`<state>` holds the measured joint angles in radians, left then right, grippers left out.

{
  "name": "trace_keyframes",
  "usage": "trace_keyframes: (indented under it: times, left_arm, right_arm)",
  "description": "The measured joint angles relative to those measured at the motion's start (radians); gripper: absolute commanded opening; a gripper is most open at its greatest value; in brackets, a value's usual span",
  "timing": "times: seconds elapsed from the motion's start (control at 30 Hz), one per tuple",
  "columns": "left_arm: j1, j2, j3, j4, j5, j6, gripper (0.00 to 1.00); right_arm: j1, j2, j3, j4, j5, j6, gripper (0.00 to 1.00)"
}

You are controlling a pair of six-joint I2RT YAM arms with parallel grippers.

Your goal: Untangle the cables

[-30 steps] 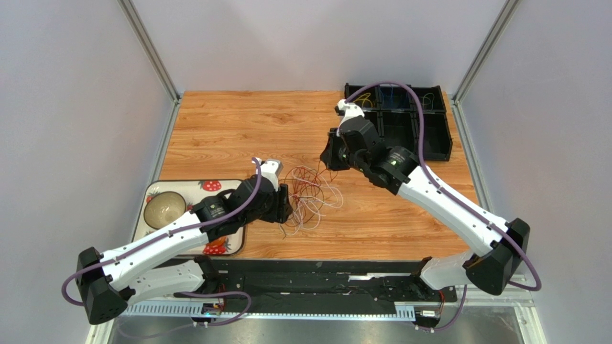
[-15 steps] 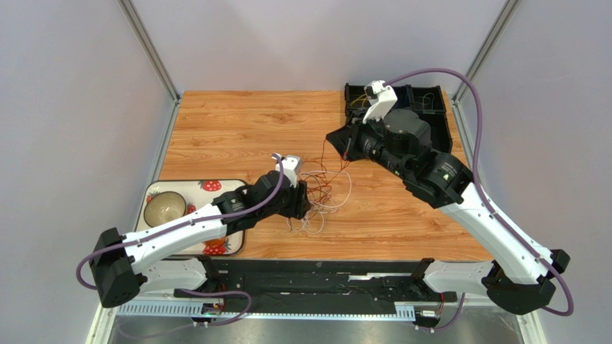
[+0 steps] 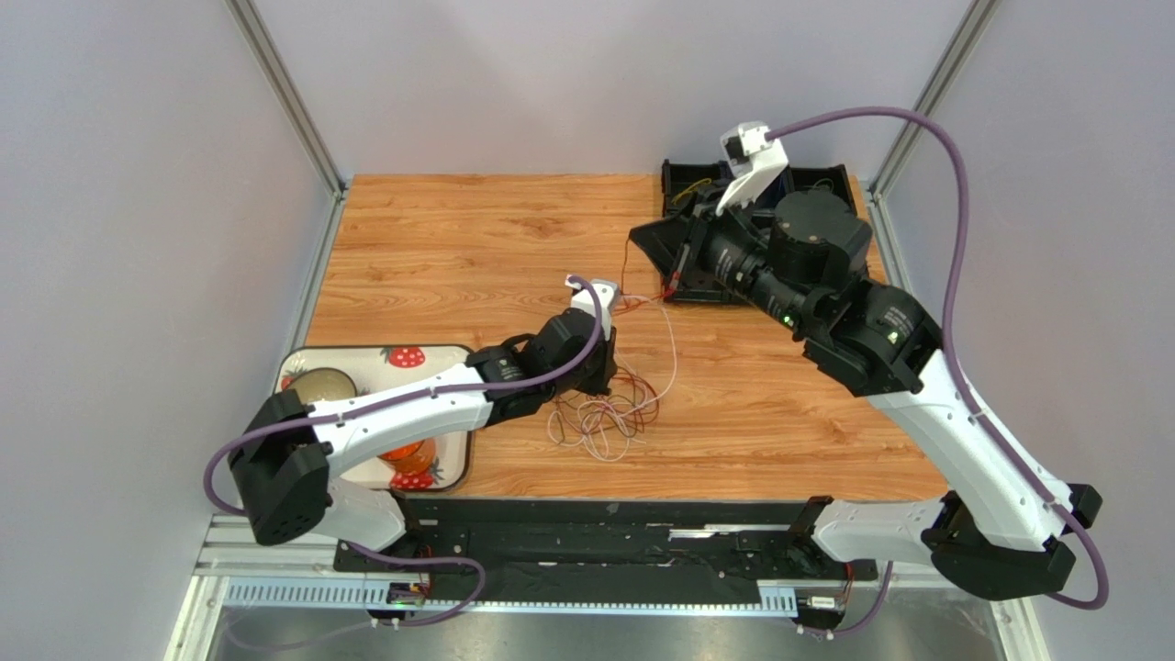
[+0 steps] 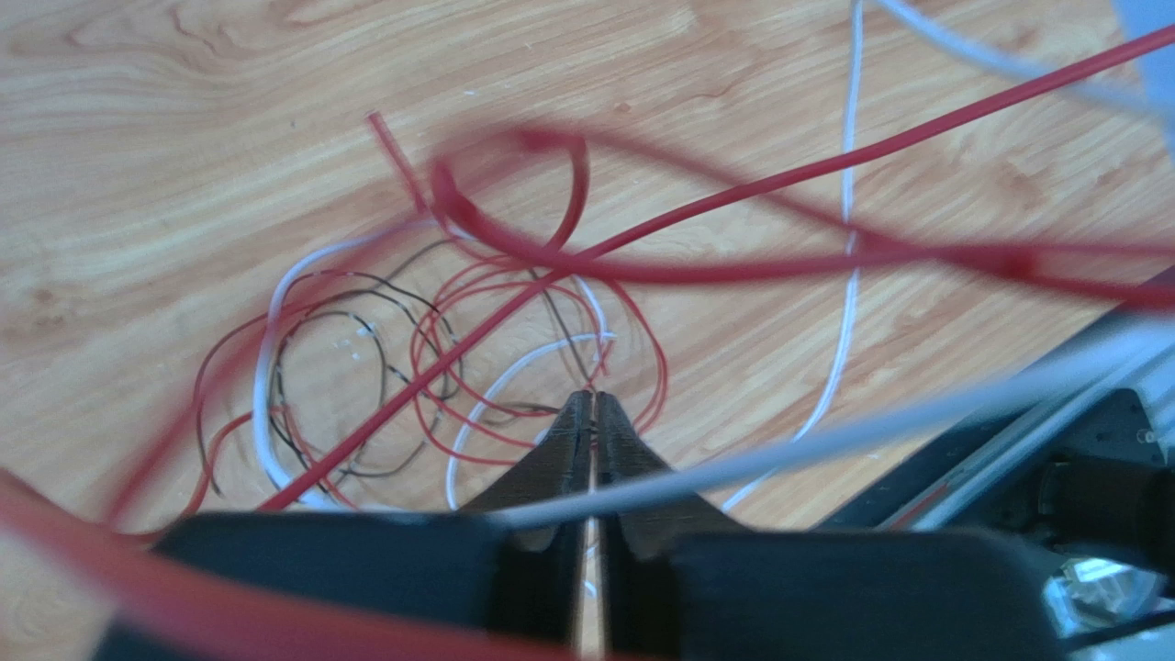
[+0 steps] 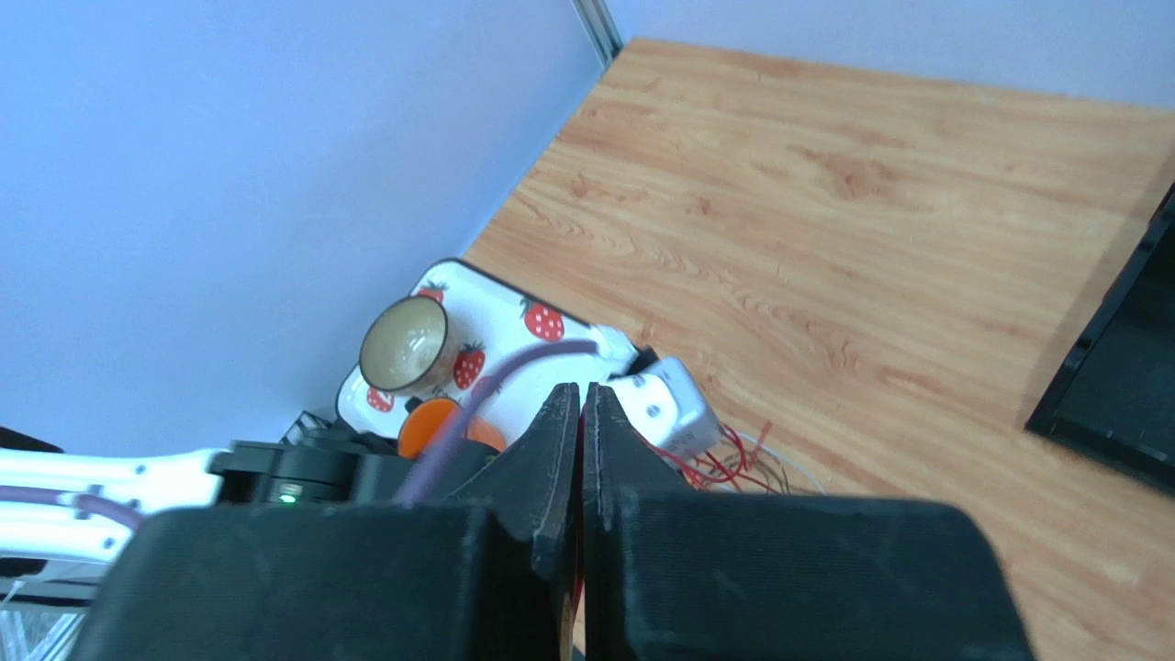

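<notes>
Tangled cables [image 3: 607,408] stretch diagonally across the table [image 3: 455,248], near-left to far-right; left fingers [image 4: 559,448] and right fingers [image 5: 552,441] both pressed shut.

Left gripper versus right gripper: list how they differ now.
The left gripper sits low over the cables; the right gripper hangs higher, farther back. The left gripper's camera sees cables up close; the right gripper's looks across the table at the strawberry tray. Both are shut.
</notes>
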<state>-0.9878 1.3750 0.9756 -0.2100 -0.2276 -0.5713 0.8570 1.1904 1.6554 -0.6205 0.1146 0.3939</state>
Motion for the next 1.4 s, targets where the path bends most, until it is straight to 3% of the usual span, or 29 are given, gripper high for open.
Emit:
trace_keyframes:
  times: [0.47, 0.9, 0.97, 1.0, 1.1, 1.2, 1.4]
  left_arm:
    - [0.0, 0.13, -0.019, 0.024, -0.014, -0.032, 0.0]
    - [0.0, 0.22, -0.039, 0.032, -0.002, -0.056, 0.0]
    - [0.0, 0.219, -0.039, 0.027, -0.003, -0.055, 0.08]
    - [0.0, 0.216, -0.039, 0.023, -0.005, -0.055, 0.21]
    - [-0.001, 0.2, -0.039, -0.004, -0.012, -0.051, 0.46]
    - [-0.001, 0.171, -0.041, -0.024, -0.017, -0.05, 0.55]
    - [-0.001, -0.004, -0.084, -0.071, -0.036, -0.051, 0.61]
  right_arm:
    - [0.0, 0.114, 0.456, 0.006, 0.072, -0.187, 0.0]
    - [0.0, 0.092, 0.492, 0.302, 0.105, -0.359, 0.0]
    - [0.0, 0.085, 0.48, 0.336, 0.126, -0.395, 0.0]
    - [0.0, 0.08, 0.468, 0.351, 0.14, -0.41, 0.0]
    - [0.0, 0.069, 0.431, 0.38, 0.168, -0.443, 0.0]
    - [0.0, 0.068, 0.404, 0.399, 0.184, -0.465, 0.0]
    - [0.0, 0.071, 0.359, 0.405, 0.215, -0.499, 0.0]
